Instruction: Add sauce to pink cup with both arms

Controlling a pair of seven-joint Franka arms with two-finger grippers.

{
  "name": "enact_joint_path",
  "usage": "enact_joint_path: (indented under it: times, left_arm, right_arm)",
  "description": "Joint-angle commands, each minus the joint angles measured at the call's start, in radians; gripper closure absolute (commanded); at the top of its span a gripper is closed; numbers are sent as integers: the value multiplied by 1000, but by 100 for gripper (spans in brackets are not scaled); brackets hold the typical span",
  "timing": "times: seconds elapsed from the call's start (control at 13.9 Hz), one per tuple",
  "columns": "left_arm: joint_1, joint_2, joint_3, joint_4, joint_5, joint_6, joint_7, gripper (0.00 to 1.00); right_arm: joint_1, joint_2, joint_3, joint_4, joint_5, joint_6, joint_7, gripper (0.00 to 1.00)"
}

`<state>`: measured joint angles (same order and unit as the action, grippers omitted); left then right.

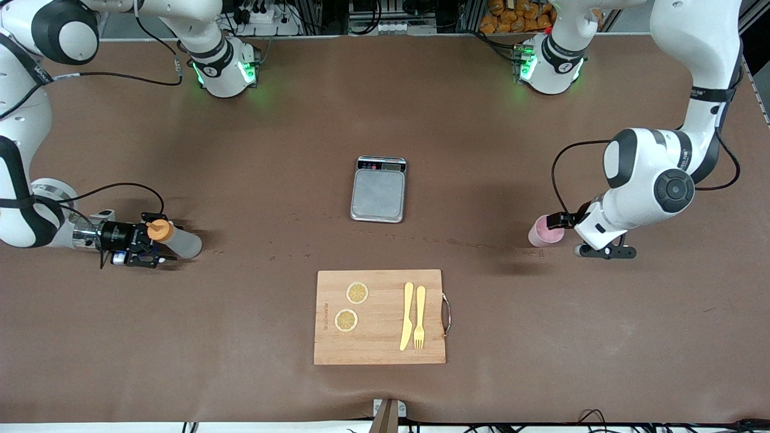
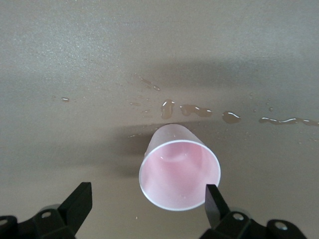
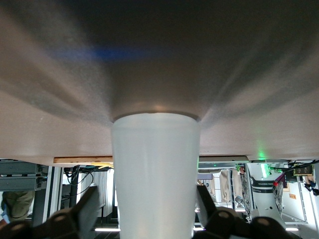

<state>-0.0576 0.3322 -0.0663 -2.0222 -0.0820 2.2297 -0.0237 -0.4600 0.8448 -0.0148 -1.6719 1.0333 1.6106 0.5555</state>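
My right gripper [image 1: 157,243] is low at the right arm's end of the surface [image 1: 240,337], fingers on either side of the sauce bottle [image 1: 174,239], which stands upright with its orange cap [image 1: 159,230] on top; I can't tell if they are clamped on it. My left gripper [image 1: 562,221] is spread wide beside the pink cup [image 2: 179,174], one fingertip [image 2: 213,198] at its rim. The cup looks empty, with small wet drops [image 2: 192,110] on the surface near it.
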Motion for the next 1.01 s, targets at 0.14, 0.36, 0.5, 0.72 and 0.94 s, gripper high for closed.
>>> enact_joint_path:
  times: [0.14, 0.36, 0.5, 0.72, 0.94]
  left_arm:
    - [7, 73, -3, 11, -21, 37, -12, 0]
    - [1, 88, -3, 11, -21, 37, -13, 37]
    - [-7, 103, -3, 14, -9, 37, -13, 100]
    - [-4, 107, -3, 20, -7, 37, -10, 100]
    - [5, 102, -3, 20, -9, 37, -4, 100]
  right_arm:
    - [17, -3, -5, -17, 22, -5, -14, 39]
    - [24, -18, -5, -12, 21, -5, 3, 52]
    - [29, -20, -7, -3, 21, -5, 27, 52]
    - [40, -35, -7, 20, 8, -6, 61, 52]
    - [82, -78, -10, 35, -15, 2, 162, 52]
